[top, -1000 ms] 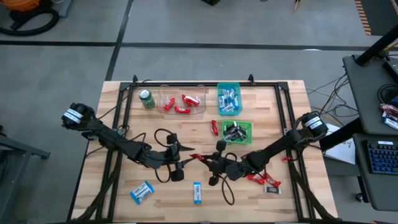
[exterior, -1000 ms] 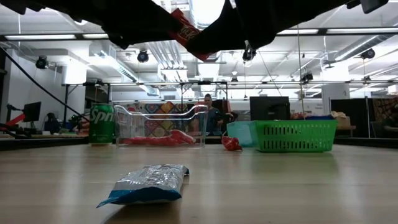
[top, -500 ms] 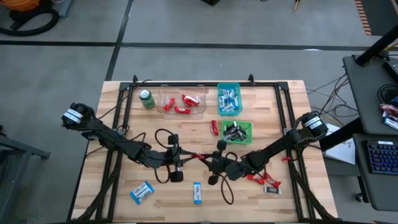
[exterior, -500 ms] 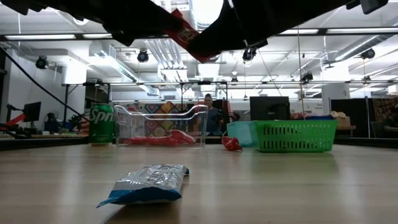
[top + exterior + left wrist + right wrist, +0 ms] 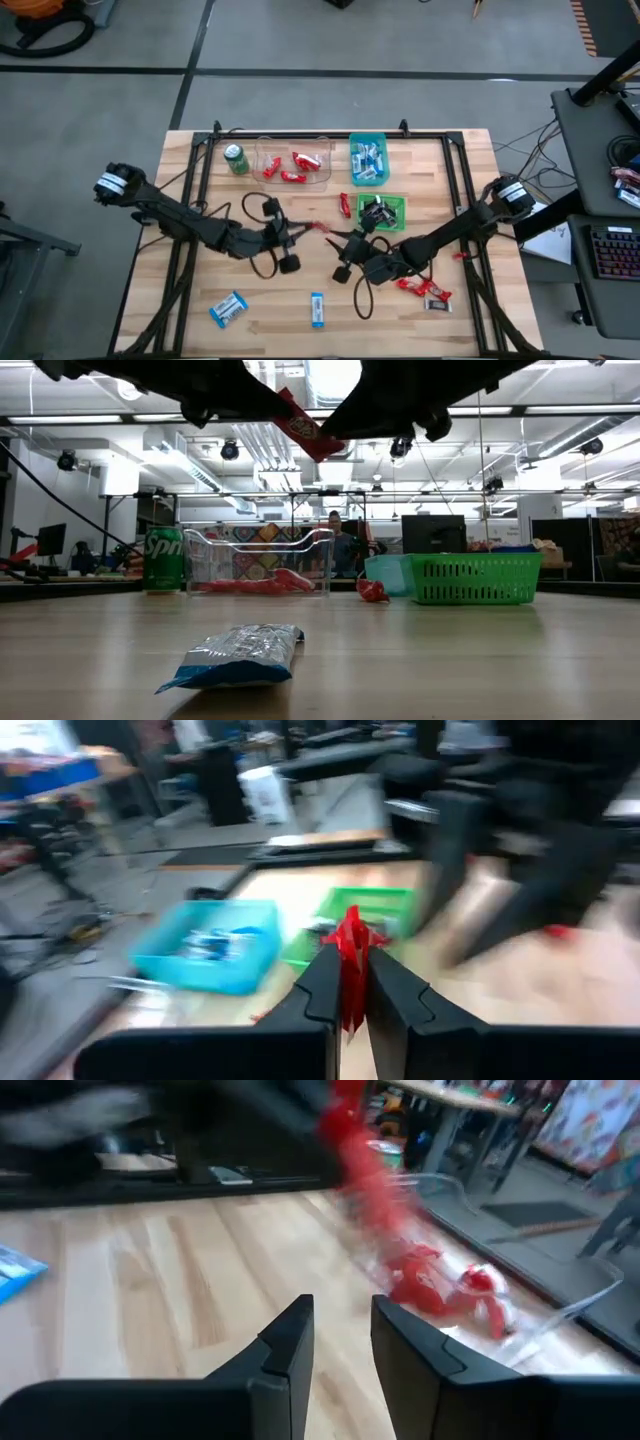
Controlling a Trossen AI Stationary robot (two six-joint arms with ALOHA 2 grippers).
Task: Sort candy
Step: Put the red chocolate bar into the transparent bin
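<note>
A shiny red candy bar (image 5: 318,228) hangs above the middle of the table with my left gripper (image 5: 300,231) shut on it. The low view shows this red bar (image 5: 303,428) high over the table, tilted. My right gripper (image 5: 343,244) stands just to the bar's right, open (image 5: 340,1340), with nothing between its fingers. More candy lies loose: two blue-and-white bars (image 5: 228,308) (image 5: 317,308) near the front edge, and red and dark bars (image 5: 420,290) at the front right. My left gripper pinches the red bar's near end (image 5: 351,982) between its two fingers. The fingers (image 5: 325,982) reach roughly level from the table's left. The rest of the wrapper (image 5: 352,938) sticks out past the fingertips, lifted clear of the table.
At the back stand a clear tray (image 5: 322,176) with red bars, a blue bin (image 5: 352,160) with blue-and-white bars, a green basket (image 5: 400,214) with dark bars, and a green can (image 5: 236,158). One red bar (image 5: 345,204) lies beside the basket. A person sits beyond the table (image 5: 335,540).
The red bar has passed from my right gripper to my left. My left gripper has carried it a little toward the far edge, clear of the table. My right gripper now stands apart from the bar, drawn back slightly toward the right.
</note>
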